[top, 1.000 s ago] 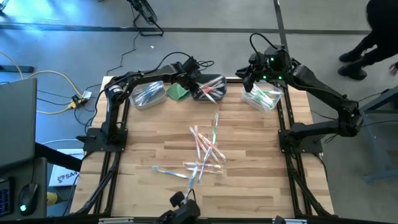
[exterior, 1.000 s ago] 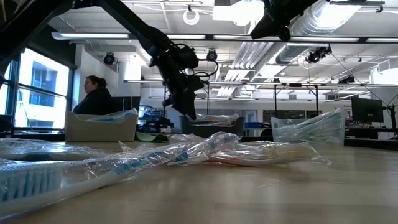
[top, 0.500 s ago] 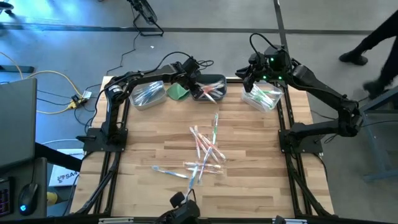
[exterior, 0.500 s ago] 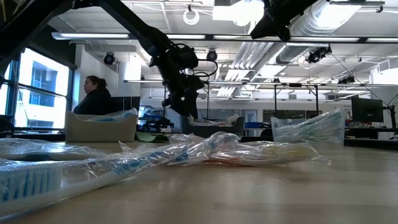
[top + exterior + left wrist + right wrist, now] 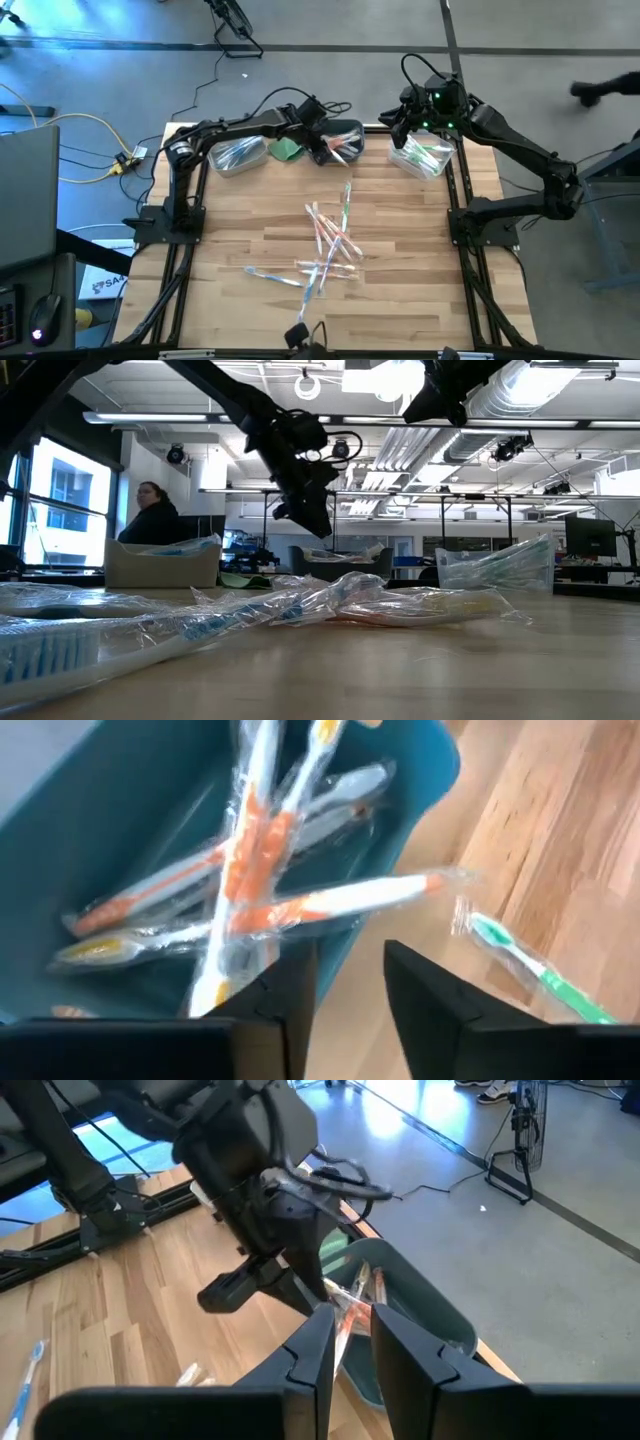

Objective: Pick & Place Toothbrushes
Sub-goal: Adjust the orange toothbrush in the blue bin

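I am showing two dark, jointed arms with looping black cables; my left gripper point(image 5: 345, 995) has flat black fingers.

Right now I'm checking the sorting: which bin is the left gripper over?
The middle bin, holding orange-handled toothbrushes; the left gripper hangs at its edge.

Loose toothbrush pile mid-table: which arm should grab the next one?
Probably left. Its tool hangs open and empty by the middle bin, nearer the pile; the right tool waits over the far-right bin.

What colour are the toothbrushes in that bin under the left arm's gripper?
Mostly orange and white, wrapped in clear plastic: the toothbrushes show best in the left wrist view, inside the bin.
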{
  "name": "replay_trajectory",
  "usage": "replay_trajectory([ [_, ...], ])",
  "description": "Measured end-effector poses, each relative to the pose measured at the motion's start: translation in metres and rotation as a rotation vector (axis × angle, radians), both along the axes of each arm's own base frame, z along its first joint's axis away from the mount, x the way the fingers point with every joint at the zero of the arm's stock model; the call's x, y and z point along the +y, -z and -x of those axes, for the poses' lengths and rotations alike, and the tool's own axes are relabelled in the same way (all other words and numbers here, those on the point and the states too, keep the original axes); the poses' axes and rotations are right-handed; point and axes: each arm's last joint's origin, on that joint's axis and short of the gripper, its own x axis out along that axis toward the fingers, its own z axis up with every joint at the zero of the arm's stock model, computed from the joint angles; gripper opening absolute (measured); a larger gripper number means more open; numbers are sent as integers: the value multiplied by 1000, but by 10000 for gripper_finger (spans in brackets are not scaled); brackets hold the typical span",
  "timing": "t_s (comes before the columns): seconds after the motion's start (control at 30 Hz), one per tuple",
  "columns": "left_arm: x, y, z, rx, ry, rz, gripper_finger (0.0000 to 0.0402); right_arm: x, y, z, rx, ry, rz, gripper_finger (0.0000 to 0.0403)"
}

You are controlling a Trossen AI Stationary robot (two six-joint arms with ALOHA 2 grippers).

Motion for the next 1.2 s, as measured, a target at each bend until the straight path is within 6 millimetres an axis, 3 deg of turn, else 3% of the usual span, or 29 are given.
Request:
replay_trajectory([
  [0.47,-37,3,-22,11,66,-38,5,1,2,1,17,0,-14,62],
  [0.7,-52,4,-29,60,20,-136,1,1,2,1,18,0,-13,62],
  [1.03,-63,37,-44,114,8,-81,0,1,2,1,19,-2,-12,62],
  [1.2,-64,44,-51,103,4,-111,0,1,2,1,19,-2,-12,62],
])
